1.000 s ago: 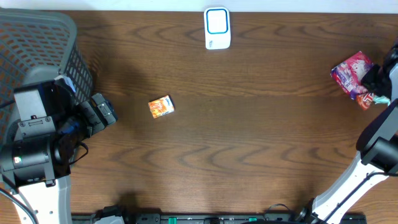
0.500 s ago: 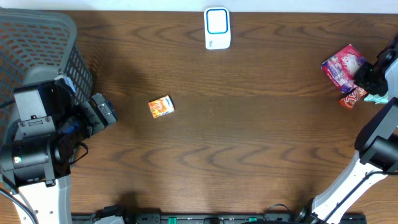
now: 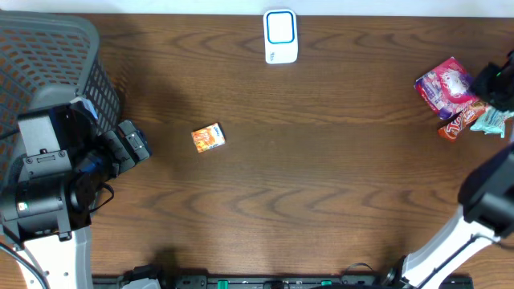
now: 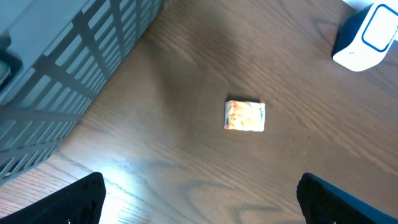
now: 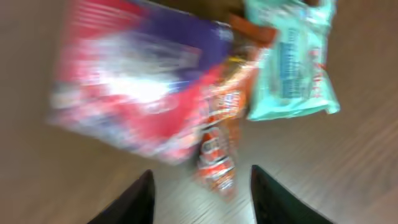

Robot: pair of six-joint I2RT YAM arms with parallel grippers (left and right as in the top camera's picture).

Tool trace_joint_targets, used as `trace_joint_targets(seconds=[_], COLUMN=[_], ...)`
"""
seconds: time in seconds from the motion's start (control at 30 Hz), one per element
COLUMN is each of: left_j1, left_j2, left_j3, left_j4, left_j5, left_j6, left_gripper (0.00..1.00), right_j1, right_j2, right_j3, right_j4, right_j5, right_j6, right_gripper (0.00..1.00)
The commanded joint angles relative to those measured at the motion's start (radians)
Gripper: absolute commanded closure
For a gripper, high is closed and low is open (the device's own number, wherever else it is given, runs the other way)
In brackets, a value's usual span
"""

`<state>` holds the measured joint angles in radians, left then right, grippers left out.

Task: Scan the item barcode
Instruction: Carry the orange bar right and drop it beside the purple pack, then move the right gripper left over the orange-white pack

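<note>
One basket (image 3: pixel 48 48) is sitting upper left, one scanner (image 3: pixel 280 36) top centre, one orange box (image 3: pixel 208 138) left of centre; three snacks are lying far right: pink bag (image 3: pixel 444 83), red wrapper (image 3: pixel 455 126), teal packet (image 3: pixel 491 121).

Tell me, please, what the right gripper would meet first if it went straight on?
Probably the orange wrapper, which sits centred ahead of the right gripper, beside the pink bag; blur leaves depth unclear.

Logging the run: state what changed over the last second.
The right tool opened and rose, apparently releasing the pink bag, which shifted up and left; the orange packet and teal packet beside it show more. Left tool, box and scanner stayed put.
</note>
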<state>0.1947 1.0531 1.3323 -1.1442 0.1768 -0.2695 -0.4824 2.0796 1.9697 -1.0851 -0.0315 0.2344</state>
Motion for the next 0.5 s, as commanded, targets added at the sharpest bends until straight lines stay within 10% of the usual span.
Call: trace_joint_targets(seconds=[0.0,0.2,0.47], left_j1=[0.003,0.003,0.003], left_j2=[0.0,0.0,0.0], left_j3=[0.01,0.01,0.01], left_j4=[0.0,0.0,0.0], left_j5=[-0.006,-0.006,-0.006], left_j6=[-0.005,-0.005,-0.005], left_gripper=[0.02,0.02,0.02], right_j1=[0.045,0.196,0.568], right_j2=[-0.124,-0.14,-0.037], right_j3=[0.035,0.024,-0.01], right_j4=[-0.035,-0.148,-0.016], right_j5=[-0.309,-0.581,-0.56], right_j6=[0.019,0.019,-0.143], right_gripper=[0.26,0.11,0.15])
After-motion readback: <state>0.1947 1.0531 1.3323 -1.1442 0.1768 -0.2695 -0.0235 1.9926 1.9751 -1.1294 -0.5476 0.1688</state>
